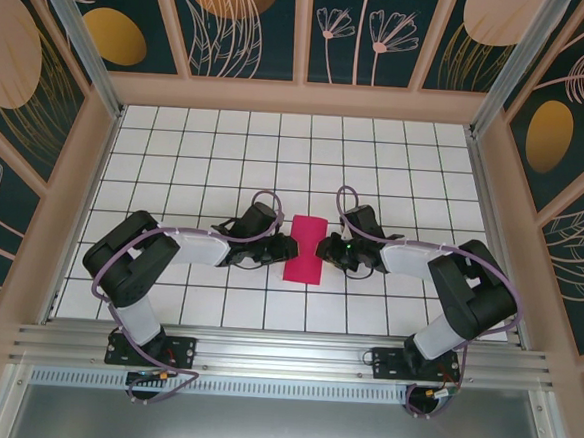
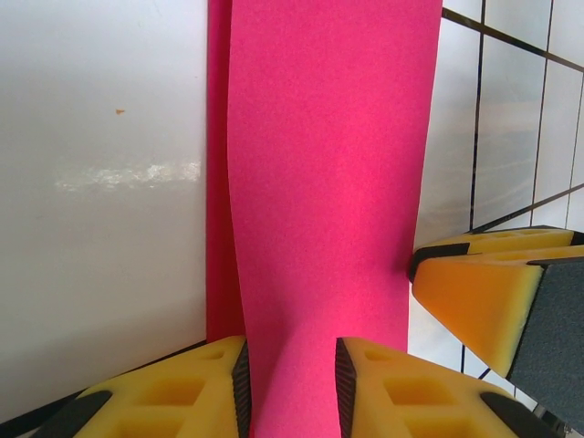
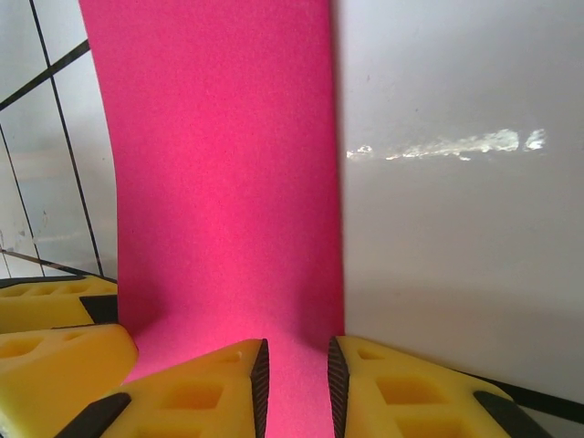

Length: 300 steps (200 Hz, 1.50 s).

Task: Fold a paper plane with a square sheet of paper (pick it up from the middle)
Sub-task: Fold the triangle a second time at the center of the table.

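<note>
Paper point(image 1: 305, 248) sits dead centre on the table point(image 1: 227, 144): magenta, a tall narrow strip with a slight waist at mid-height. Left gripper point(image 1: 278, 248) is right at the paper's left edge at that waist and right gripper point(image 1: 332, 250) is at its right edge, the 2 facing each other across it.

Over to the left wrist view: the paper point(image 2: 328, 182) runs straight under the left gripper point(image 2: 292, 374) and shows in the gap. Both yellow fingers are over it, so that is not a pinch, with the jaws part open. A darker second layer peeks out along the paper's left edge, so at least 2 layers. The right gripper's finger point(image 2: 484, 301) sits just beside the paper's right edge.

Right wrist view: the paper point(image 3: 219, 182) is under the 2 fingers of the right gripper point(image 3: 297, 374), jaws part open, the sheet bowing as it goes under. The left gripper's fingers point(image 3: 55, 356) sit just beside the paper's left edge. Whether the paper is lifted off the table, I cannot tell.
</note>
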Motion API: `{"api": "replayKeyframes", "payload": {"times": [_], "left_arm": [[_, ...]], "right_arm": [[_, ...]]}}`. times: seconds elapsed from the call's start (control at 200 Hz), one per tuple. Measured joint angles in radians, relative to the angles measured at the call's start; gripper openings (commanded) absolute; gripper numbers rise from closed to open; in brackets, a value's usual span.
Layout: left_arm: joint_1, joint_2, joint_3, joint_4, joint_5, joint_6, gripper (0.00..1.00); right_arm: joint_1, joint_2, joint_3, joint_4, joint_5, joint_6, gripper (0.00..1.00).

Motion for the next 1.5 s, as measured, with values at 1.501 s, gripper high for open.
{"api": "replayKeyframes", "payload": {"times": [1.501], "left_arm": [[0.000,0.135,0.175,0.045,0.042,-0.008,0.30]], "right_arm": [[0.022,-0.377,-0.151,-0.032,0.125,-0.072,0.55]]}}
